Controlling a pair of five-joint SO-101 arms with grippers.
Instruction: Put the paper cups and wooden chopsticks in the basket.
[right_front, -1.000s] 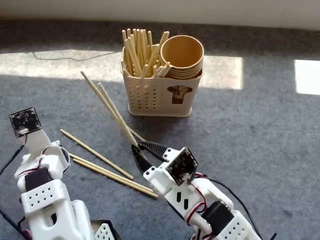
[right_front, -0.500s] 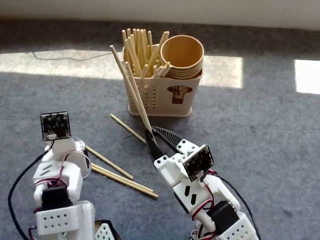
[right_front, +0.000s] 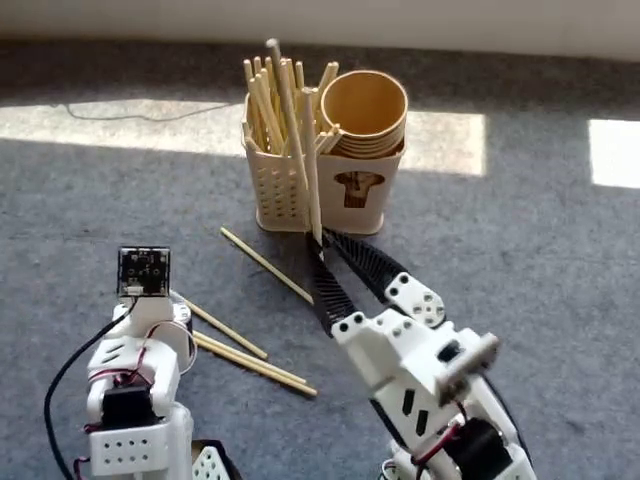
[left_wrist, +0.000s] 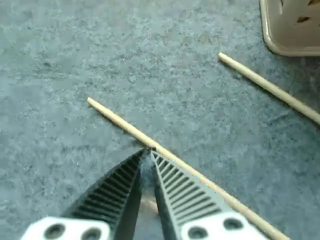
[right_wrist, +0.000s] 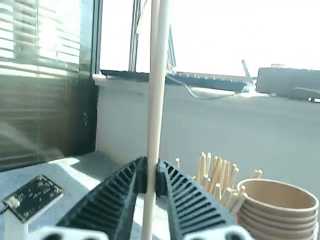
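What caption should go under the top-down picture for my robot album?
The right gripper holds two chopsticks upright by the basket with its paper cups.

Counted four loose chopsticks (right_front: 266, 265) lying flat, plus two held chopsticks (right_wrist: 156, 75) standing upright. There was one basket (right_front: 290, 195), with a single stack of paper cups (right_front: 365, 105) inside.

The held chopsticks (right_front: 289, 120) swing upright at the basket (right_front: 320, 195)
The right gripper (right_front: 318, 247) carries them forward from a leftward slant; the left arm (right_front: 135, 350) shifts right, closer to the loose chopsticks (right_front: 250, 362).
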